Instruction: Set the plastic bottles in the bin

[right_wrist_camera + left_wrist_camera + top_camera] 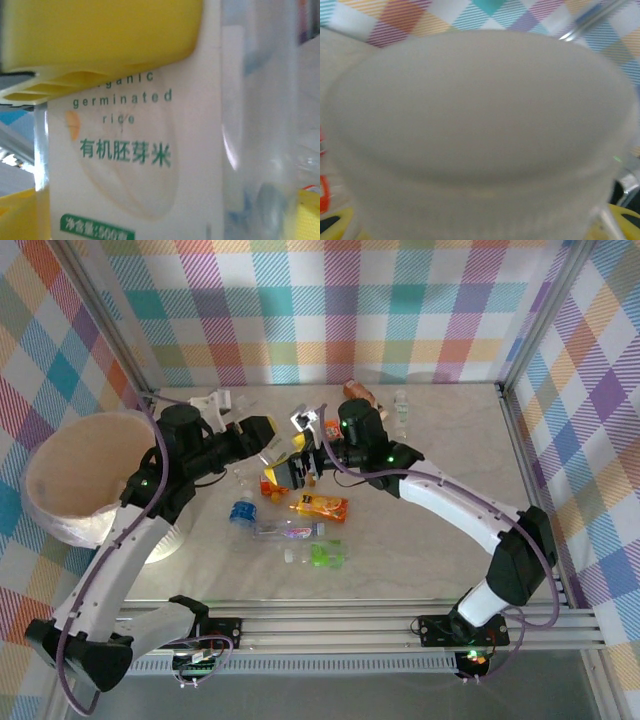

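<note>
Bottle (pixel 480 125) fills the left wrist lens. The left fingers (pixel 626 216) are clenched on it at the 12 o'clock part of the surface (pixel 450 460). Right fingers (pixel 100 30) lie against its rice label — grasping or released, can't tell. Confirm the right side is clear, then carry level to the bin (pixel 70 470) at 9 o'clock — no twisting.

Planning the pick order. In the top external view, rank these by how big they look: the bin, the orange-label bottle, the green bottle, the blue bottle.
1. bin, by far the largest.
2. orange-label bottle.
3. green bottle and blue bottle: they look about alike, so they are left unranked.
</note>
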### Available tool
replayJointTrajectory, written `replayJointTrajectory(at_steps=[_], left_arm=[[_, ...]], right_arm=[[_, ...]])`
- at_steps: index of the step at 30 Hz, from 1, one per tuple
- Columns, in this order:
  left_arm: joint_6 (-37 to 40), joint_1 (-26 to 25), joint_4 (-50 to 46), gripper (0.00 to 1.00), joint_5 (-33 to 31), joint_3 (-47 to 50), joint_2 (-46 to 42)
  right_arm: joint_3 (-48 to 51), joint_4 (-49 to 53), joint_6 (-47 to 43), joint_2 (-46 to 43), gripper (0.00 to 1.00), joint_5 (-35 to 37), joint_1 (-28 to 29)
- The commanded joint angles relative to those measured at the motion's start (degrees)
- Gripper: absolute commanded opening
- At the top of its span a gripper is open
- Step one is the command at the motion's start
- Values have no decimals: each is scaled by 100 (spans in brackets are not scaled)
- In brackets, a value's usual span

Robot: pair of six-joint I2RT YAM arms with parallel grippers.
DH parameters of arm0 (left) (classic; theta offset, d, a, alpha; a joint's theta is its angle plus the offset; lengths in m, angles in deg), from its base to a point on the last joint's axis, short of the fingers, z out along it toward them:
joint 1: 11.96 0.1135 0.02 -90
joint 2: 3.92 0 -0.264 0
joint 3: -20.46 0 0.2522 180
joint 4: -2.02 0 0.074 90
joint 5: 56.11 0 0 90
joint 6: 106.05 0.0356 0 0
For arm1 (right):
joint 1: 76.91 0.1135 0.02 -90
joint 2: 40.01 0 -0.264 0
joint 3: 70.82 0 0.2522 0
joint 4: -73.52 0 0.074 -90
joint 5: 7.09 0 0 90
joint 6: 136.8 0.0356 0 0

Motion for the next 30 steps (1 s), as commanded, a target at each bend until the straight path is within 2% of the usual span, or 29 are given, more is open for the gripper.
replayJointTrajectory(at_steps=[1,4,7,11,14,17,20,22,25,30], left_arm=[[677,91,-1132,49,-1561,-757,-421],[1096,91,-1958,49,-2525,-1406,-509],[1532,91,-2630,49,-3746,-2031,-587],[1896,91,-3459,51,-5939,-2810,-447],[2338,142,-3483,51,-7410,-2933,-285],[2608,395,-3548,51,-8012,-3093,-14],[2629,981,-3707,51,-7996,-3067,202],[2554,1652,-3781,51,-7434,-2924,251],[2406,2835,-3918,51,-6187,-2687,349],[2408,3685,-4176,50,-5429,-2491,717]], right_arm=[[90,234,-398,-450,100,987,-87],[215,298,-457,-629,100,1378,-87],[378,251,-533,-783,100,1845,-83],[434,295,-582,-874,100,2372,-84],[459,328,-635,-909,100,2461,-83],[430,407,-702,-926,100,2471,-87],[384,548,-750,-944,100,2514,-83],[381,594,-748,-962,100,2580,-83],[407,640,-717,-1002,100,2690,-85],[382,768,-649,-998,100,2847,-83]])
